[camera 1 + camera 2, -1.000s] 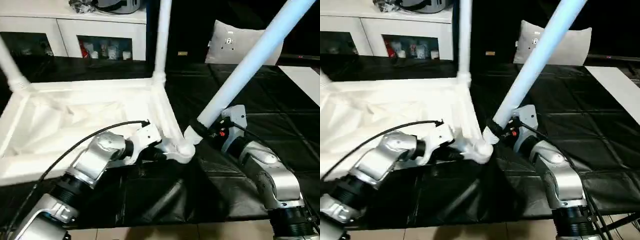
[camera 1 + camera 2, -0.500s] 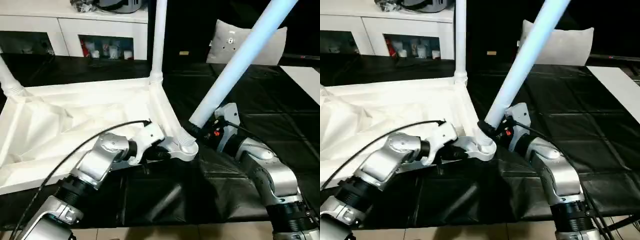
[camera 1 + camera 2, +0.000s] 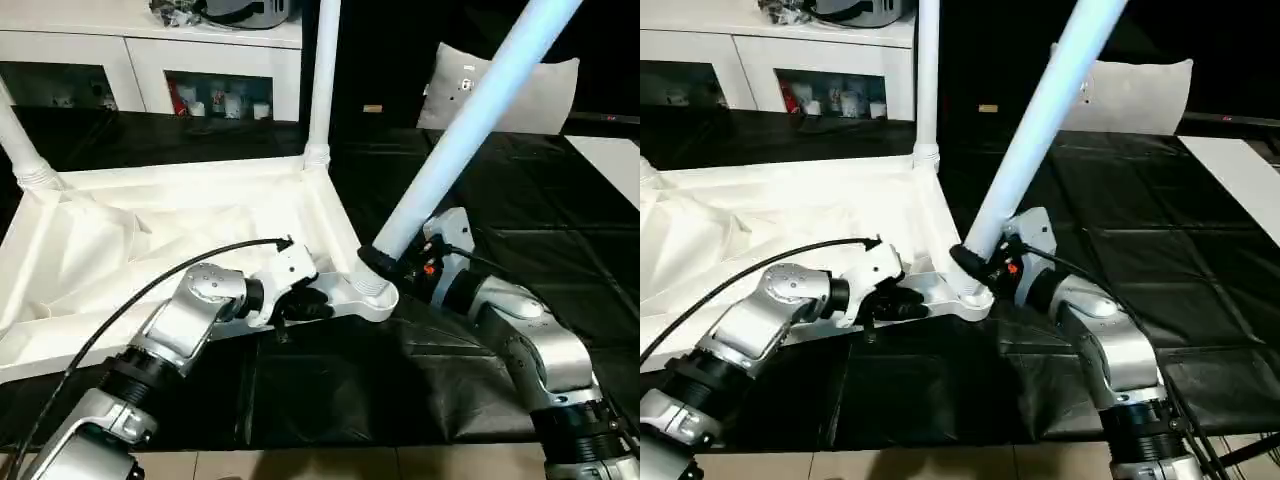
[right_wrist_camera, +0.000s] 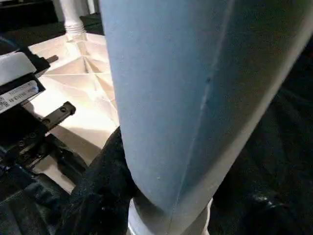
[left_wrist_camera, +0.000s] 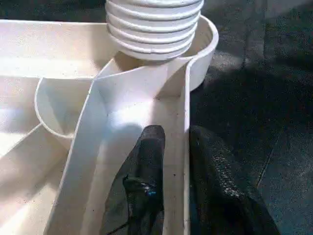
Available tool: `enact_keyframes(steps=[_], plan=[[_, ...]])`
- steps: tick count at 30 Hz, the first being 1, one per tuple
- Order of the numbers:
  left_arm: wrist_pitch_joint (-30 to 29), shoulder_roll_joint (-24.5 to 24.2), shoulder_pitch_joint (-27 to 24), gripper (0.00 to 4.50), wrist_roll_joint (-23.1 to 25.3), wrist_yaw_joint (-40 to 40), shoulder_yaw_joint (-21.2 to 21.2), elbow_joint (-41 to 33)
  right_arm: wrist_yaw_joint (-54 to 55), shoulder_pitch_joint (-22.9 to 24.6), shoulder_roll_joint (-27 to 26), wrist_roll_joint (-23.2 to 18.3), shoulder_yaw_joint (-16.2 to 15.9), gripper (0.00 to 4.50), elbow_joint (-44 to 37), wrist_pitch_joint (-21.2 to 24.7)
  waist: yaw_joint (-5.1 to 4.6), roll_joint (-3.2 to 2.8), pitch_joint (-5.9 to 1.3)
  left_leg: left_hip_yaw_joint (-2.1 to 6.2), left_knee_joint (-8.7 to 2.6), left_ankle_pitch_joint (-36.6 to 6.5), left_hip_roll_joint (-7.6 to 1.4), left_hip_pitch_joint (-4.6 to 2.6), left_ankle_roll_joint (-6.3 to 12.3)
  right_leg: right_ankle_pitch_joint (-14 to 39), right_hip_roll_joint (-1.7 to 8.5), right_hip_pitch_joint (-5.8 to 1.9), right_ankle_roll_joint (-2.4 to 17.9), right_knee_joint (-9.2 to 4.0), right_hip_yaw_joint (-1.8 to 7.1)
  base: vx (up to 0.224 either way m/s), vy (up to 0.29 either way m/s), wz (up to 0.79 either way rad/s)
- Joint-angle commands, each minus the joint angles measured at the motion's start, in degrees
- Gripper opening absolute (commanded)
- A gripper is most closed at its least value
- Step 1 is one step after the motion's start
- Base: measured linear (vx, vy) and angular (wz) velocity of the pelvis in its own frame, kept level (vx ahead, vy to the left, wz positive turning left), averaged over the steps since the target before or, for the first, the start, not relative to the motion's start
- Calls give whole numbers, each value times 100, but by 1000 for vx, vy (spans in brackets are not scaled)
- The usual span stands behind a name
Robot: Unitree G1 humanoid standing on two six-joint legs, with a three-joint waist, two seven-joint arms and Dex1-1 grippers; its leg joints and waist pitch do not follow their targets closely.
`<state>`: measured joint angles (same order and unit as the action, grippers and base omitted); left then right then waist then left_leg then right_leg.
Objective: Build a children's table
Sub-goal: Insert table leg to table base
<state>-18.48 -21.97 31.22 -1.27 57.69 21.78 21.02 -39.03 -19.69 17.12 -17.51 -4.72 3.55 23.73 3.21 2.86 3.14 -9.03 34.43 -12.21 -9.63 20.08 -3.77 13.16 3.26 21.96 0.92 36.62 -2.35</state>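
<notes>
Upturned table top (image 3: 150, 240) on black mat (image 3: 520, 220); left gripper (image 5: 173, 161) astride near-corner rim, fingers slightly apart; right gripper (image 3: 385, 265) clamped on tilted leg (image 3: 470, 120) at corner socket (image 3: 370, 295).

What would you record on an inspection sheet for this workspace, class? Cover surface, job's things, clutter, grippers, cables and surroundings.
Surface: black sheet covering the work area.
Job's things: table top lies underside up; two legs stand in far sockets; third leg leans at the near corner socket.
Clutter: nothing seen.
Grippers: left gripper straddles the top's rim wall, slightly parted; right gripper grips the third leg's base.
Cables: black cable along the left arm.
Surroundings: white cabinets, pillow.
</notes>
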Motion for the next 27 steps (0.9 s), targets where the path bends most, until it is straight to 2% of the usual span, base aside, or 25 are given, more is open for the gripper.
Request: enact_keyframes(steps=[1,6,11,16,21,27], plan=[[-63,-106,-25,65,219,26,108,240,-57,-88,97,32,10,185,11,109,44,-28,-303,78,-437,-526,-331,9,117,415,511,-284,1241,-467,308,0,0,0],[103,-122,23,33,277,104,167,383,-169,-220,292,121,-118,185,77,331,55,-29,-302,76,-436,-522,-334,5,128,348,511,-291,1271,-469,306,0,0,0],[205,-148,49,6,305,205,233,433,-367,-325,500,61,-100,185,65,520,55,-17,-285,75,-444,-728,-344,-3,74,813,529,-277,1211,-509,312,0,0,0],[450,-276,6,0,328,565,388,295,-714,-385,787,-73,-165,185,8,894,68,-12,-302,80,-434,-506,-345,12,152,512,526,-293,1231,-480,307,0,0,0],[516,-429,-34,0,406,859,567,101,-851,-438,799,-97,-197,185,102,912,74,-23,-319,63,-420,-342,-354,4,207,98,521,-293,1371,-433,295,0,0,0],[575,-398,63,0,420,822,523,199,-1036,-584,797,-96,-316,185,317,949,75,-12,-314,62,-424,-414,-358,-2,153,212,525,-296,1401,-437,294,0,0,0]])
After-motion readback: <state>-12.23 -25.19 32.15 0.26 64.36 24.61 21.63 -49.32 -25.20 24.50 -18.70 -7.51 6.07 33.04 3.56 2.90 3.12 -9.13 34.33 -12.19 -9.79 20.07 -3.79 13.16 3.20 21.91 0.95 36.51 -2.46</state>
